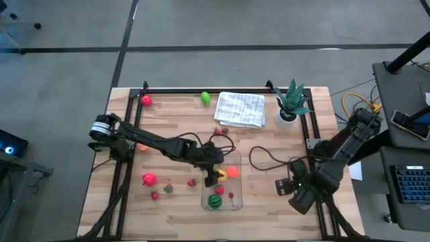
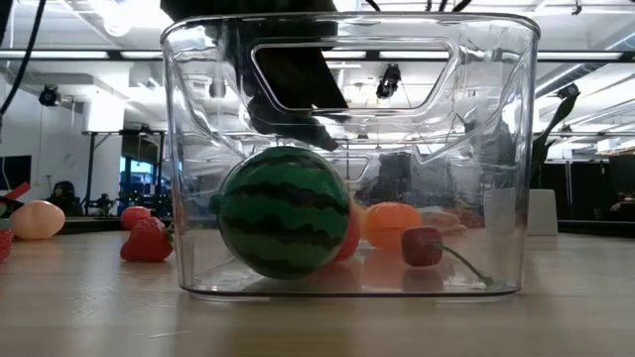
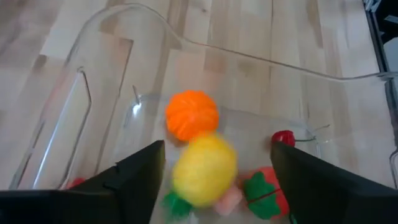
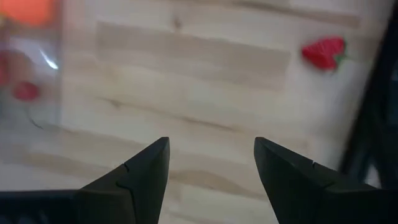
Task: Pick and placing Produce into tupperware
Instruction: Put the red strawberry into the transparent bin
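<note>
Low view — tupperware (image 2: pixel 501 149) holds melon (image 2: pixel 283 211), orange fruit (image 2: pixel 393 223), cherry (image 2: pixel 423 246).

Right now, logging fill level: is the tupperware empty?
No. The tupperware holds a striped melon, an orange fruit and a cherry.

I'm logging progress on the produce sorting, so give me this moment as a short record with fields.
left gripper: open above the tupperware, yellow fruit between its fingers, blurred
right gripper: open, empty, over bare table at the right side
in tupperware: striped melon, orange fruit, cherry
still outside: pink fruit, lime-green fruit, strawberries
also on table: white cloth, potted plant
</note>
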